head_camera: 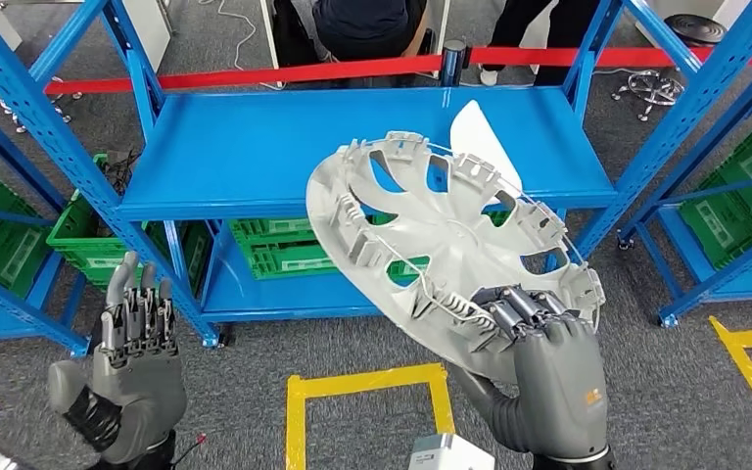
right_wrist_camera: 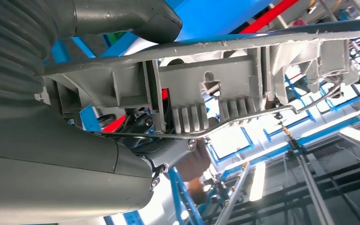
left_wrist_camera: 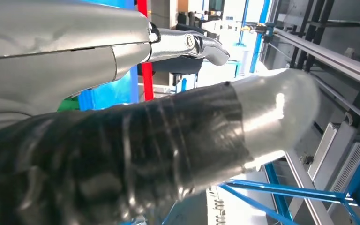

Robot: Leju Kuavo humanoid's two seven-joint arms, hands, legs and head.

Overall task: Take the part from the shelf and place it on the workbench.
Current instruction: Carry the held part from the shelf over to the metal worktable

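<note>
You saw the part (head_camera: 450, 230) held before the shelf (head_camera: 255, 147), crates (head_camera: 274, 250) under it, tape (head_camera: 255, 73) behind.

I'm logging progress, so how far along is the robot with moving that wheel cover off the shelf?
Done: the wheel cover is off the blue shelf, gripped at its rim by the right robot hand. The left robot hand holds nothing. Left: carrying it to the workbench and setting it down.
</note>
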